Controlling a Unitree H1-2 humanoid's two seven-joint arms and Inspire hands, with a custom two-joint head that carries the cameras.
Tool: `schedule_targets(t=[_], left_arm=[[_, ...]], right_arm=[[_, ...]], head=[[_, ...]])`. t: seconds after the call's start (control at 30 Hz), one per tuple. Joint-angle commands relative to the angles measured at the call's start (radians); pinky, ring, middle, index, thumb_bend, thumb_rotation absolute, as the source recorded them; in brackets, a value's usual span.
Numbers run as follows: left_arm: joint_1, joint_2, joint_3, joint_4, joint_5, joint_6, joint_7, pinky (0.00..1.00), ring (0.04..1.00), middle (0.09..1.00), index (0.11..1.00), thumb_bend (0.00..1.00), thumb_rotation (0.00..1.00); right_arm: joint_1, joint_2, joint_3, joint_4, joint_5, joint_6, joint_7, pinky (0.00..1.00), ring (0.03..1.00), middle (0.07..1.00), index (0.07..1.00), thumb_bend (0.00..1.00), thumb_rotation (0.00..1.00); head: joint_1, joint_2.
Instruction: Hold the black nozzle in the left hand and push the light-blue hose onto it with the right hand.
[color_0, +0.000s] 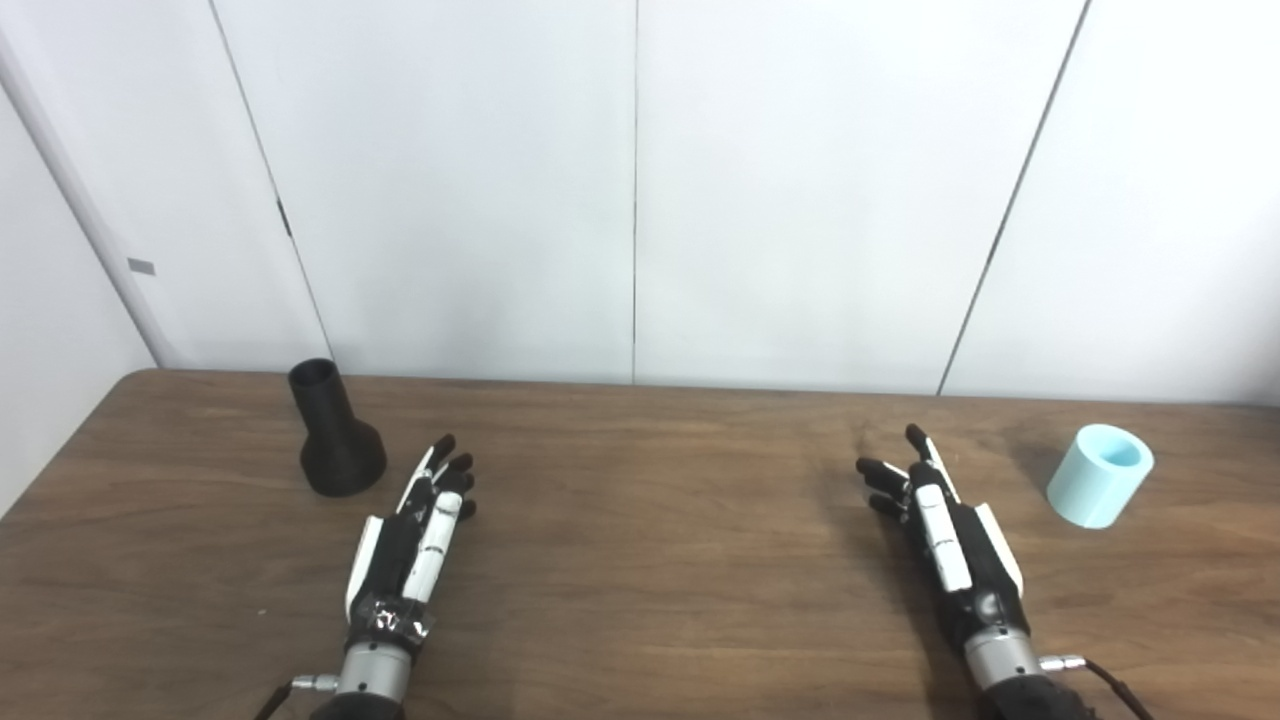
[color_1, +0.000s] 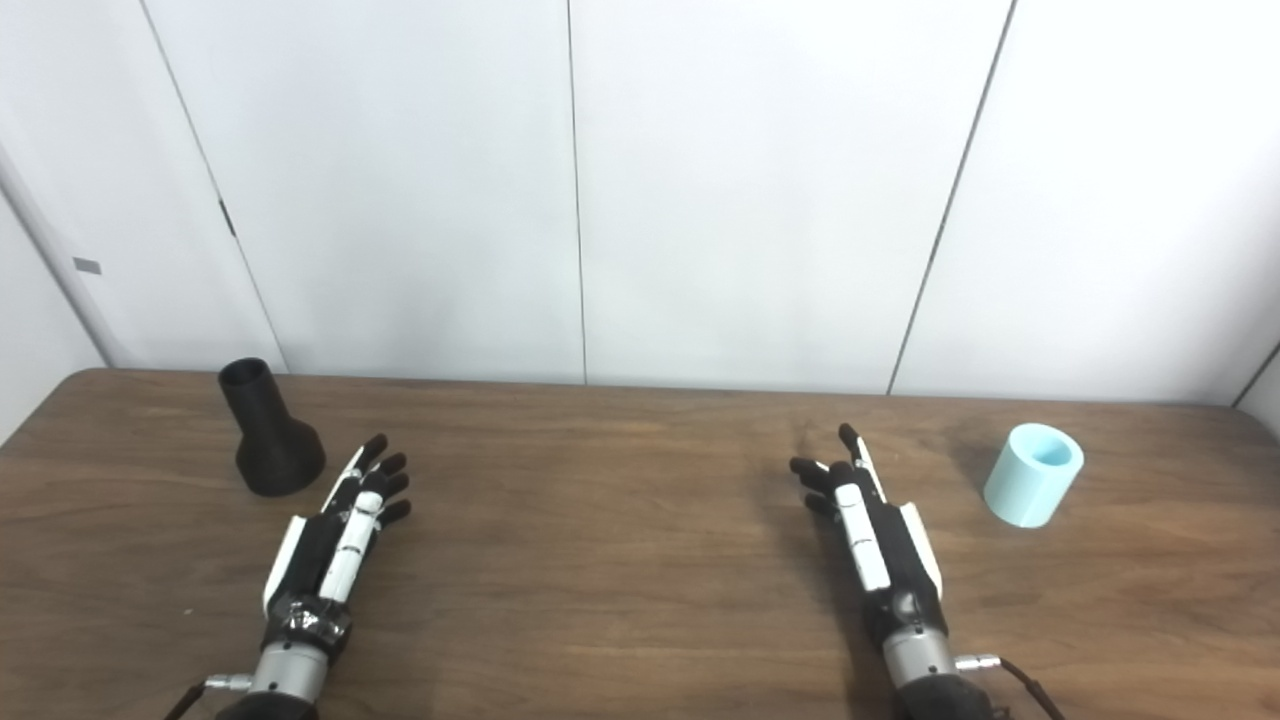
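Step in hand: neither piece is held yet, so I judge the first reach is what's due, with the left hand (color_0: 415, 535) going for the black nozzle (color_0: 335, 432).
How to do it well: wrap the fingers around the nozzle's flared base and leave the narrow neck bare (the hose needs that end free to slide on); lift it without tipping it over.
Black nozzle: stands upright on the table (color_0: 640, 560), wide end down, open neck up, at the far left of the table.
Light-blue hose: a short tube (color_0: 1100, 474) standing upright on the table, well apart from the nozzle, across at the far right.
Left hand: stretched flat, palm facing inward, fingers extended and a little apart, holding nothing; its fingertips lie just beside the nozzle's base, on the hose side.
Right hand: the right hand (color_0: 940, 520) is far from the nozzle and near the hose, likewise flat, fingers spread, empty.
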Motion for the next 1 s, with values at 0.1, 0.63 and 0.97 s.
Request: schedule_targets(t=[0.1, 0.63, 0.97], left_arm=[[0.008, 0.003, -0.002, -0.008, 0.004, -0.002, -0.002, 0.85, 0.894, 0.911, 0.965, 0.41, 0.79], [0.01, 0.003, -0.005, -0.021, 0.006, 0.011, -0.003, 0.85, 0.892, 0.908, 0.97, 0.37, 0.76], [0.011, -0.005, -0.017, -0.022, 0.01, 0.014, -0.004, 0.87, 0.905, 0.911, 0.977, 0.42, 0.77]], right_arm=[[0.005, -0.002, 0.005, -0.015, 0.008, 0.009, 0.018, 0.8, 0.852, 0.798, 1.0, 0.4, 1.0], [0.009, -0.002, 0.004, -0.032, 0.019, 0.023, 0.022, 0.8, 0.847, 0.8, 1.0, 0.4, 1.0], [0.011, -0.019, -0.003, -0.023, 0.036, 0.013, 0.038, 0.78, 0.837, 0.806, 1.0, 0.4, 1.0]], head=[[0.001, 0.003], [0.003, 0.008], [0.109, -0.014]])
